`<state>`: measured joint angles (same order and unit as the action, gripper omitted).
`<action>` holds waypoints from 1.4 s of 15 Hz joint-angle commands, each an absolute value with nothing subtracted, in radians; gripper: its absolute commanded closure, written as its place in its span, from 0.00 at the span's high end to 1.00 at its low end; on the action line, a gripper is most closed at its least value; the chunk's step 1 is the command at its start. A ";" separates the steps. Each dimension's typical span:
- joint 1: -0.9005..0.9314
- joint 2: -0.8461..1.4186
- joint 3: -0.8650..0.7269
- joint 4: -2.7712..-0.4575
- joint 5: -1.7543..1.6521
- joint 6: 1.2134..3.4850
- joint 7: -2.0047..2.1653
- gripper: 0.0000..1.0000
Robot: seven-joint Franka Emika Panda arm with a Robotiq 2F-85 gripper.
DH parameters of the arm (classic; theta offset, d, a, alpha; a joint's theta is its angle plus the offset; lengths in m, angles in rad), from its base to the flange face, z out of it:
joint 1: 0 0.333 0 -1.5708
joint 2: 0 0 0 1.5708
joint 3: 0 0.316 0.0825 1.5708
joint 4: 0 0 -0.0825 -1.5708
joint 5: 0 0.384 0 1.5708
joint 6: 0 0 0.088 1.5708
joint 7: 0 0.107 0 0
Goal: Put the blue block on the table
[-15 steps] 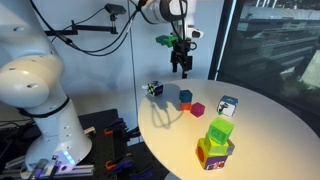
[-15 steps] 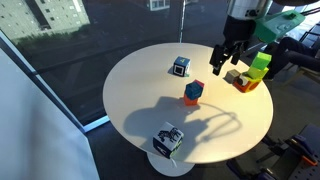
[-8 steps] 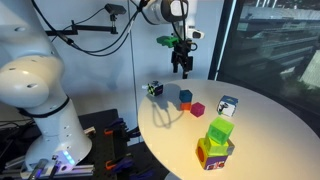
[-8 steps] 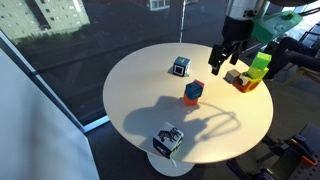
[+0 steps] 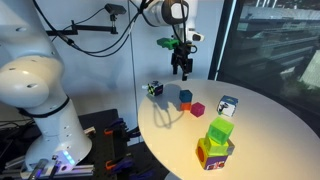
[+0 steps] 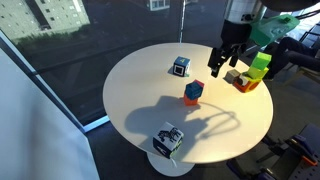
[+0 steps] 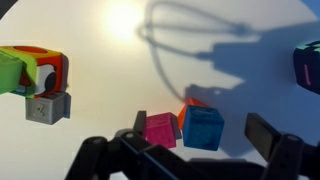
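Observation:
The small blue block (image 5: pixel 186 96) (image 6: pixel 194 89) rests on top of an orange block (image 7: pixel 190 103) near the middle of the round cream table (image 5: pixel 265 125) (image 6: pixel 140 100). A magenta cube (image 5: pixel 198 109) (image 7: pixel 160 130) sits right beside it. In the wrist view the blue block (image 7: pixel 203 128) lies straight below, between my two fingers. My gripper (image 5: pixel 182 70) (image 6: pixel 224 60) (image 7: pixel 200 122) is open and empty, well above the block.
A white-and-dark-blue patterned cube (image 5: pixel 228 104) (image 6: pixel 181 67), a dark multicoloured cube (image 5: pixel 154 89) (image 6: pixel 168 140) and a stack of green and orange blocks (image 5: pixel 217 142) (image 6: pixel 254 70) (image 7: pixel 30 70) stand on the table. Windows are close behind.

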<state>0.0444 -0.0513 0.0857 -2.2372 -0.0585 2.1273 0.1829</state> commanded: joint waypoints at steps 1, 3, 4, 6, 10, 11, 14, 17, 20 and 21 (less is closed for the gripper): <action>0.052 -0.011 0.083 -2.231 -0.062 2.176 0.218 1.00; 0.055 0.013 0.083 -2.230 -0.060 2.217 0.236 1.00; 0.056 0.019 0.082 -2.232 -0.053 2.233 0.238 1.00; 0.062 0.042 0.083 -2.233 -0.049 2.271 0.247 1.00; 0.075 0.097 0.081 -2.217 -0.060 2.317 0.289 1.00; 0.078 0.111 0.079 -2.210 -0.061 2.321 0.297 1.00; 0.086 0.153 0.074 -2.182 -0.071 2.326 0.335 1.00; 0.094 0.201 0.069 -2.134 -0.067 2.298 0.364 1.00; 0.105 0.247 0.058 -2.088 -0.074 2.289 0.401 1.00; 0.109 0.263 0.053 -2.071 -0.075 2.286 0.412 1.00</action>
